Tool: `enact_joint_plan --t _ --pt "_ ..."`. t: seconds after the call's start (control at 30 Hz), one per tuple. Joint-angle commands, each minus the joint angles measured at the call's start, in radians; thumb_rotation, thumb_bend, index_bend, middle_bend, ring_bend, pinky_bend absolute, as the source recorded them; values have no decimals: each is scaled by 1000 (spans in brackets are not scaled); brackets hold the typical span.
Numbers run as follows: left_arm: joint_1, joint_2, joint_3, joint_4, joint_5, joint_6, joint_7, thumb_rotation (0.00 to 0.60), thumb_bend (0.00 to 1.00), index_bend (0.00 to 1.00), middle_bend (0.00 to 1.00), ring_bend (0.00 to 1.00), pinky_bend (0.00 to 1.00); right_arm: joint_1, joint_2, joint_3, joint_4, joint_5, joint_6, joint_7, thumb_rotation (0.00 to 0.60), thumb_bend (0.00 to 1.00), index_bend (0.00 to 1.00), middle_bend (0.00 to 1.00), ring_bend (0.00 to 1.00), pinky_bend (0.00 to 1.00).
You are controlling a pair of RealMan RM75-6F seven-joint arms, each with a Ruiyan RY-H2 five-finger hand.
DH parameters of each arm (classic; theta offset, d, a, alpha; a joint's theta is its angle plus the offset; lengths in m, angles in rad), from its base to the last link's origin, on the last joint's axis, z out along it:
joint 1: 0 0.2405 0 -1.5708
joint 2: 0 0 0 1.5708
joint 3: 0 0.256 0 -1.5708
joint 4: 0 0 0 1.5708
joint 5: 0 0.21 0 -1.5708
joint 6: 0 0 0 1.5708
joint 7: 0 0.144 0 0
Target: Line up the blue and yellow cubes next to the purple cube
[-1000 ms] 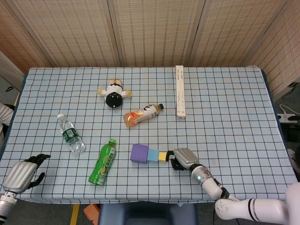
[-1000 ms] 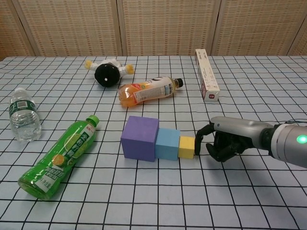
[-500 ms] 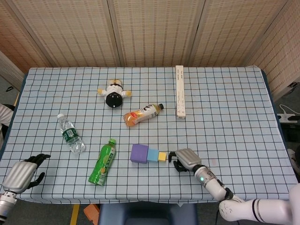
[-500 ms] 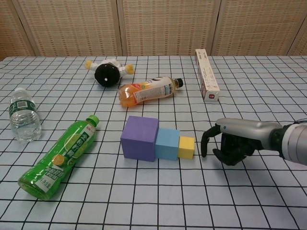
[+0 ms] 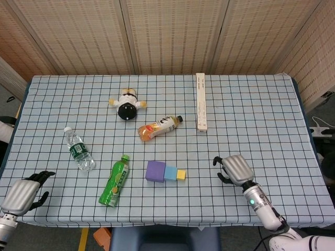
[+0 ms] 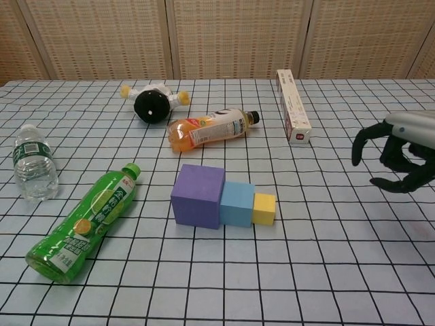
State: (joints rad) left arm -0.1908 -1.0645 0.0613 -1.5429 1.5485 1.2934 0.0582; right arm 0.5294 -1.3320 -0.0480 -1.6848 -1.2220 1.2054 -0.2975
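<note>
The purple cube (image 5: 155,171) (image 6: 198,195), the blue cube (image 5: 170,172) (image 6: 238,203) and the small yellow cube (image 5: 181,174) (image 6: 264,208) lie in a touching row near the table's front, purple at the left. My right hand (image 5: 233,169) (image 6: 397,151) hovers well to the right of the row, its fingers apart and curved with nothing in them. At the front left corner of the table my left hand (image 5: 23,192) hovers with its fingers half open, holding nothing; the chest view does not show it.
A green bottle (image 5: 115,180) (image 6: 85,221) lies left of the cubes and an orange juice bottle (image 5: 158,126) (image 6: 207,128) behind them. A water bottle (image 5: 78,148) (image 6: 32,163) lies at the left. A plush toy (image 5: 126,104) (image 6: 153,101) and a long white box (image 5: 201,101) (image 6: 293,113) lie further back.
My right hand has let go of the yellow cube, drawn away to the right and lifted, with its fingers opened. The three cubes stay in their row. The left hand has not moved.
</note>
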Motion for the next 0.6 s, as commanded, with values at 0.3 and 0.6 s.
enact_joint_plan --t 0.3,0.6 --pt "-1 -7 -1 1 -6 -5 24 600 444 228 237 308 536 -224 -98 25 365 -125 271 52 600 102 317 391 237 457" --pt "-2 -12 -5 -3 -20 -13 48 600 444 228 237 308 536 -241 -114 51 429 -144 240 93 600 78 217 274 130 340"
